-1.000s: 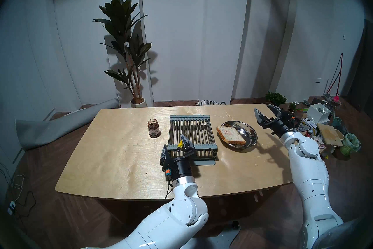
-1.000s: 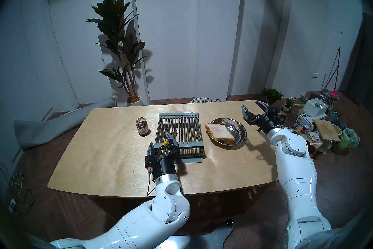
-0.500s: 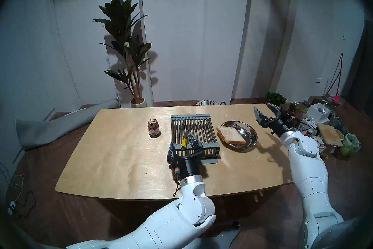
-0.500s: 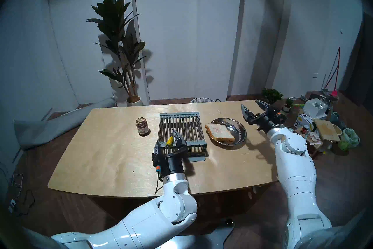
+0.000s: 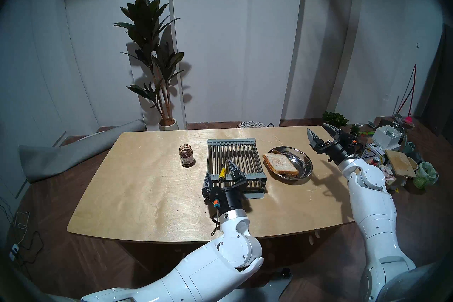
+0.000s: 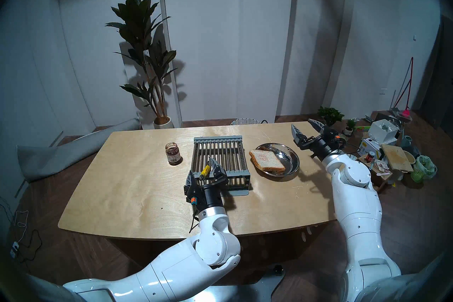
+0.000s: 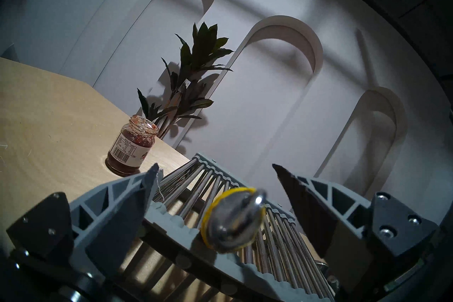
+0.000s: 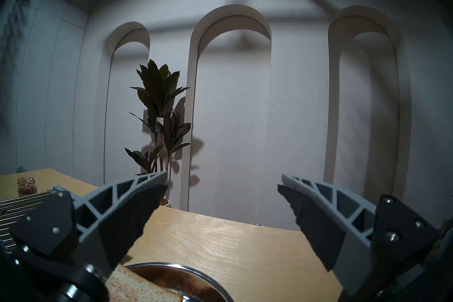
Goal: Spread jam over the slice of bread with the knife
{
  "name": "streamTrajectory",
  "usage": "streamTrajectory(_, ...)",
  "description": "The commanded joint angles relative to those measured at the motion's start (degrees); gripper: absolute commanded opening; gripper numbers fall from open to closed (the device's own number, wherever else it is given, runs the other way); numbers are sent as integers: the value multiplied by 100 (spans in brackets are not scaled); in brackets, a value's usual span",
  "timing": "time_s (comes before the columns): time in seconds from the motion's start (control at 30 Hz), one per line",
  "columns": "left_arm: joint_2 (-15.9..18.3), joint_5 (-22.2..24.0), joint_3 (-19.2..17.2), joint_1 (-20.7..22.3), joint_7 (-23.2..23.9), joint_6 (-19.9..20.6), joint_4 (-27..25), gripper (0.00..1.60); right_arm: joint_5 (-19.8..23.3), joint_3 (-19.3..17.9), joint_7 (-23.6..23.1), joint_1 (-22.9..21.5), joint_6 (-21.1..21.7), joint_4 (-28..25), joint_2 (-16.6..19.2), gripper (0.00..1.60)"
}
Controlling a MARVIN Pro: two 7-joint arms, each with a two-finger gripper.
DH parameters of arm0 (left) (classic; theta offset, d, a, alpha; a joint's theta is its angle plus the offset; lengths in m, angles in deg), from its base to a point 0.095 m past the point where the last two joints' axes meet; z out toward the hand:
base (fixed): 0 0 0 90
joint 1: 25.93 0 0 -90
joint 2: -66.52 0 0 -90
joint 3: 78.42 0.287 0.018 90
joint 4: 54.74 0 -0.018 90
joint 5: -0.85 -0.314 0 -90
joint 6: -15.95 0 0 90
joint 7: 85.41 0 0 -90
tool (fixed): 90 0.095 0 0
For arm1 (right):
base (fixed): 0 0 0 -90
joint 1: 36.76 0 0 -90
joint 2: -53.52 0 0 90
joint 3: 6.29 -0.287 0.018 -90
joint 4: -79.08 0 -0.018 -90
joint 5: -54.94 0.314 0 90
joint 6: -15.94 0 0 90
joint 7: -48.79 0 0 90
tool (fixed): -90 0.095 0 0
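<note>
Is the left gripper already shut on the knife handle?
No: the left gripper is open, its fingers apart on either side of the knife.

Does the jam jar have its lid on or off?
Off. The jam jar stands upright on the table with an open mouth, its bare glass rim smeared red, and no lid shows anywhere.
</note>
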Motion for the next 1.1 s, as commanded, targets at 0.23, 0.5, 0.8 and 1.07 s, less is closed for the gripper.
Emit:
streamTrajectory(0.23, -74, -1, 54, 160, -739, 235, 63, 69, -9, -9, 64, -193, -86, -18, -37, 160)
streamTrajectory(0.5, -80, -84, 89, 183, -904, 349, 58, 26, -1, -34, 98, -173, -104, -25, -42, 160)
streamTrajectory(0.8, -84, -555, 118, 214, -1008, 615, -8, 0, 21, -87, 162, -180, -105, -26, -53, 160)
streamTrajectory(1.07, -115, -1271, 318, 349, -1348, 1029, 47, 0, 39, -93, 185, -208, -77, 19, -64, 160)
